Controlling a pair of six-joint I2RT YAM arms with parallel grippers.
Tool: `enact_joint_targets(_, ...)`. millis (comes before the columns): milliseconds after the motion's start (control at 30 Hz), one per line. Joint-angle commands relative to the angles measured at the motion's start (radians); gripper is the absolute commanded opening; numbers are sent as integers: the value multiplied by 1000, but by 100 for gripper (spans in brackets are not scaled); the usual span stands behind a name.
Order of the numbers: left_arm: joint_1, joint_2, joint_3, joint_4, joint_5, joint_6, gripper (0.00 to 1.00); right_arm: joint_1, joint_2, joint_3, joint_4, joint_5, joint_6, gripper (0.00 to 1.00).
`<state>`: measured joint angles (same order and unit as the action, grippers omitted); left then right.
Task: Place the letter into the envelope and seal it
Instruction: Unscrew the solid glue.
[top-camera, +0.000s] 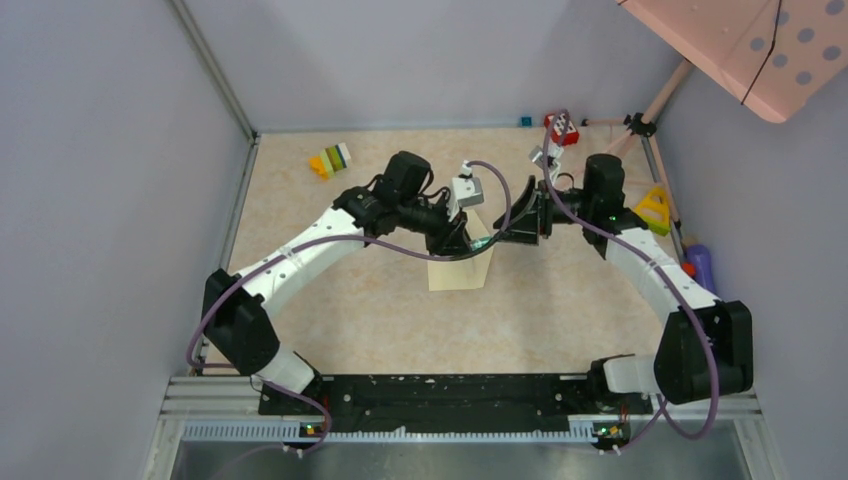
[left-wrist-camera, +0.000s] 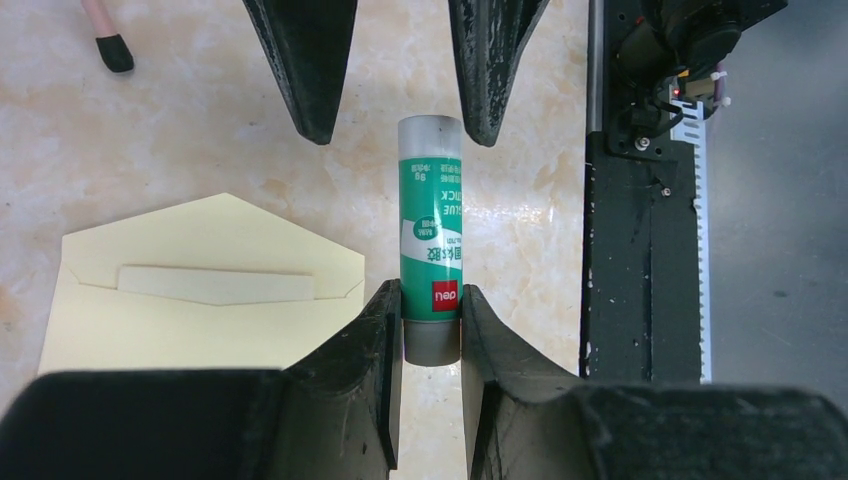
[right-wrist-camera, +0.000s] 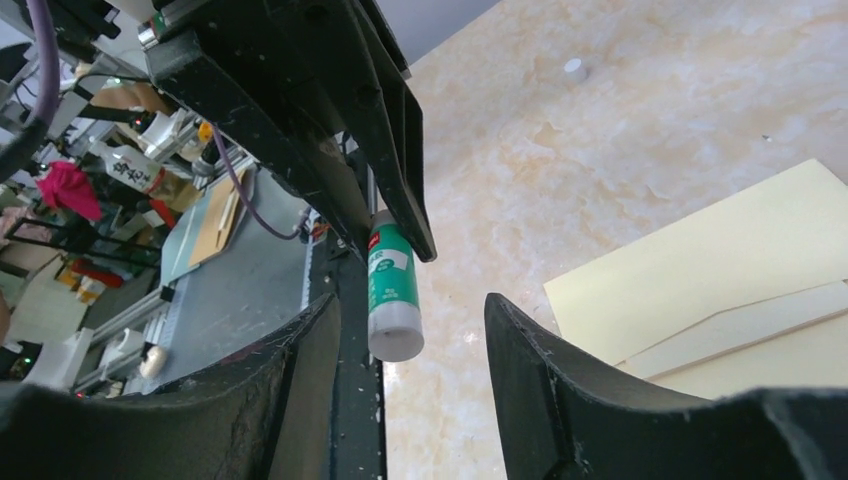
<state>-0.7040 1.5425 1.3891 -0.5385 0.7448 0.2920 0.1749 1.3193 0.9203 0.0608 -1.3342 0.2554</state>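
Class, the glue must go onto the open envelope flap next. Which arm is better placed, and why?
Left, probably: the left end effector grips the glue stick, and the envelope lies flap-open beside it. The right end effector is open, merely straddling the stick's free end.

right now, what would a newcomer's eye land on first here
A green glue stick hangs in mid-air at the centre, the left claw shut on one end and the right claw open around the other. Close by, the cream envelope lies flat on the table, flap open.
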Motion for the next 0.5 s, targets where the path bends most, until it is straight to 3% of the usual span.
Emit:
enact_joint_targets(0, -2, -28, 10, 9, 89, 19, 0, -9, -56, 29, -127, -18, -310, 54)
enact_joint_targets(267, -2, -11, 15, -33, 180, 28, 0, -9, -215, -144, 62, -59, -482, 54)
enact_joint_targets(467, -2, -12, 7, -17, 148, 25, 0, -9, -257, -168, 51, -52, -527, 50)
